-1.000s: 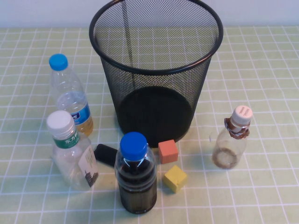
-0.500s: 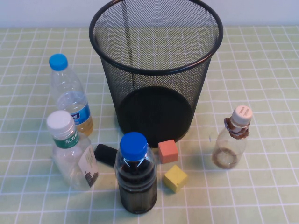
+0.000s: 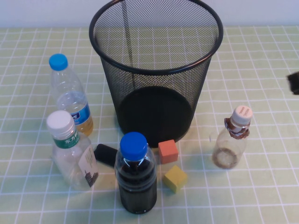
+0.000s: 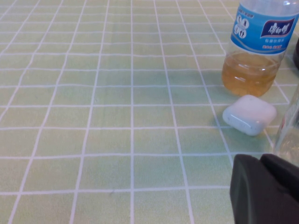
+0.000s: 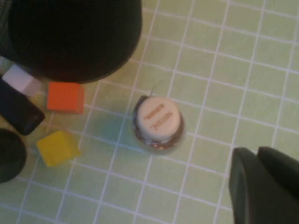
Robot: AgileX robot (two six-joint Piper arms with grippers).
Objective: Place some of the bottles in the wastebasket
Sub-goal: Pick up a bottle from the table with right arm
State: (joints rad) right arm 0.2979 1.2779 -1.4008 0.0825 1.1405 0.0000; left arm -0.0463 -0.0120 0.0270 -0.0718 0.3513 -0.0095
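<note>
Apparently, the small bottle at the wastebasket's four o'clock is being approached by the closed, empty right gripper; the left gripper, closed and empty, is parked, and opening is needed next.

Right gripper shows at the tabletop's right edge, fingers closed. Left gripper low over tabletop, fingers closed, empty.

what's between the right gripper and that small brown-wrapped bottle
Nothing visible. The right gripper, shut, hangs above bare tablecloth beside the small bottle; the blocks lie on its other side. The left gripper, shut, sits near the blue-label bottle.
</note>
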